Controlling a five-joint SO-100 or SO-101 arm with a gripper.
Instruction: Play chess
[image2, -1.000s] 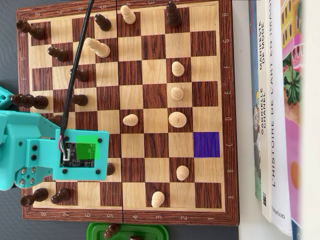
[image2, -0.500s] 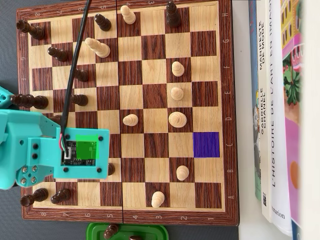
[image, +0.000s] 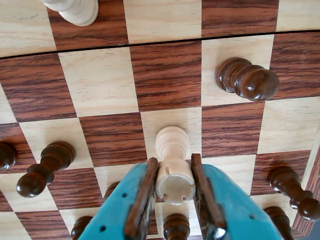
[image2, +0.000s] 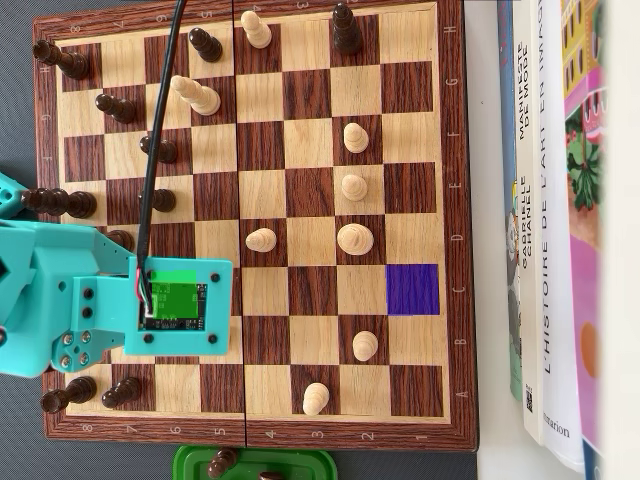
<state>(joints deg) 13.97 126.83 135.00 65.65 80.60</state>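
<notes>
**A:** Wrist view shows the tool (image: 174, 192) closed snugly on a pale rook (image: 173, 165), one wooden pad on each side of its body. Is it off the chessboard (image2: 450, 200) yet?

**B:** No, it's down on the board. The rook sits at six o'clock in the wrist picture, over a light square, with dark pawns (image: 42, 167) crowded at eight and four o'clock.

**A:** So what makes the move go well?

**B:** I'd set it down upright, clear of those dark heads, before letting go. The green-marked square under the gripper in the overhead view looks like the target, though that's my guess.

**A:** And the surroundings?

**B:** Polished wood squares, likely slippery. Books (image2: 560, 230) lie on the desk along the board's three o'clock edge, and a green tray (image2: 255, 462) holding dark pieces sits at six.
</notes>
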